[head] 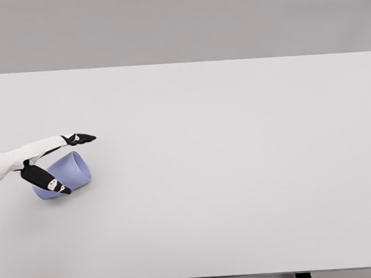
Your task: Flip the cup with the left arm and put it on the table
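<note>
In the head view, the pale blue plastic cup [65, 173] lies on its side at the near left of the wide white table [238, 173]. The left hand [45, 161] has its fingers spread around the cup, one above, one across its front.

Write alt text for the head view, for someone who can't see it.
The robot's left hand reaches in from the left edge, fingers spread around a pale blue cup lying on its side on a white table. The right arm is out of view.
</note>
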Controlling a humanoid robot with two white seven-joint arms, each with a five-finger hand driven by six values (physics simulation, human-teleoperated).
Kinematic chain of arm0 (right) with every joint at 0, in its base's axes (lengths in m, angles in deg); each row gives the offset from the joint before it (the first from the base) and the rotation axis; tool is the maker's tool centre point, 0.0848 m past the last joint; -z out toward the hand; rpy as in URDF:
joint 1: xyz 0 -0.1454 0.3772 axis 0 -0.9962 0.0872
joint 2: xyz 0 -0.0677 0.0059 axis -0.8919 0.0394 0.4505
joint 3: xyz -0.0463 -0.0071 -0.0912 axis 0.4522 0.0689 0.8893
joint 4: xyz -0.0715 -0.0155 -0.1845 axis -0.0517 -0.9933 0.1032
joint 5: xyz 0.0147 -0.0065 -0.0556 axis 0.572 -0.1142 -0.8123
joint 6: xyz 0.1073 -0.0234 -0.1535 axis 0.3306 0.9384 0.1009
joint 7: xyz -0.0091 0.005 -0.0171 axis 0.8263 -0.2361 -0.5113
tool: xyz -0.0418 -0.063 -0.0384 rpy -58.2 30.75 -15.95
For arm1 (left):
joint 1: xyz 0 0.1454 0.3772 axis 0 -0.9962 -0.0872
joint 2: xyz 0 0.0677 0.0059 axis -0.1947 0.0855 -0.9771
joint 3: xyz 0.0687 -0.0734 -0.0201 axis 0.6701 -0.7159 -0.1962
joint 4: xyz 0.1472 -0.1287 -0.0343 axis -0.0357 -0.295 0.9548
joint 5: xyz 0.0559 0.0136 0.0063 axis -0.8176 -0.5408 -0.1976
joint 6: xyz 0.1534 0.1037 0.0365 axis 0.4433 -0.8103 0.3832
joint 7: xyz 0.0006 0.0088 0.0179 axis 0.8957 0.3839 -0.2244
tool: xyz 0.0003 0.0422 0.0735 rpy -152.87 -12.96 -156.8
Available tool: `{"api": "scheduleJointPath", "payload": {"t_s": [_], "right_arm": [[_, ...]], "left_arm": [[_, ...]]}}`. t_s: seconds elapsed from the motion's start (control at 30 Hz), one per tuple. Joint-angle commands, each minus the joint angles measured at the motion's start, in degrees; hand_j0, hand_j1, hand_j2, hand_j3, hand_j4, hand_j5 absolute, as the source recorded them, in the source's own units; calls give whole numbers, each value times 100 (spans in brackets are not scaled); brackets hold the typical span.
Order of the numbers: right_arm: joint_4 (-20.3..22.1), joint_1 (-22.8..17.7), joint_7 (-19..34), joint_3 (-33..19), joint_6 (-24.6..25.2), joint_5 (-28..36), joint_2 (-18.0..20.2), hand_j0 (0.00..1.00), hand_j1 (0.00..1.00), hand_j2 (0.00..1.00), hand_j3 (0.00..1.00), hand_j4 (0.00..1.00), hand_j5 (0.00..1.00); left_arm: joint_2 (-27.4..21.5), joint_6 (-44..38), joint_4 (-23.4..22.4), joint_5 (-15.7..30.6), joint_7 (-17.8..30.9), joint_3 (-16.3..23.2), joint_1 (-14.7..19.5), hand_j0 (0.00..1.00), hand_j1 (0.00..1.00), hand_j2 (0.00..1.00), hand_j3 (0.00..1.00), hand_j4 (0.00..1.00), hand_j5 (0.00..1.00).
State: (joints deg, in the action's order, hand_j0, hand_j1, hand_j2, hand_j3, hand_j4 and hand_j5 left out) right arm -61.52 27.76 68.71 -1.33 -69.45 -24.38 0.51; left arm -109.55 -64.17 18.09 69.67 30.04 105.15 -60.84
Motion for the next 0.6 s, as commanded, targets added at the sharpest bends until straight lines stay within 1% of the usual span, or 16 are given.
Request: {"api": "scheduleJointPath", "payload": {"t_s": [0.0,0.13,0.4,0.47,0.57], "right_arm": [[0,0,1,0,0,1,0,100,100,100,100,100,100],[0,0,1,0,0,1,0,100,100,100,100,100,100],[0,0,1,0,0,1,0,100,100,100,100,100,100],[0,0,1,0,0,1,0,100,100,100,100,100,100],[0,0,1,0,0,1,0,100,100,100,100,100,100]], "left_arm": [[51,-65,-1,-30,3,19,0,100,100,100,100,100,100],[191,-188,-1,-223,3,63,0,100,100,100,100,100,100],[235,-346,-1,-285,3,72,0,100,100,100,100,100,100],[279,-390,-1,-408,-23,90,0,100,100,100,100,100,100],[332,-469,-1,-434,-23,90,0,100,100,100,100,100,100]]}}
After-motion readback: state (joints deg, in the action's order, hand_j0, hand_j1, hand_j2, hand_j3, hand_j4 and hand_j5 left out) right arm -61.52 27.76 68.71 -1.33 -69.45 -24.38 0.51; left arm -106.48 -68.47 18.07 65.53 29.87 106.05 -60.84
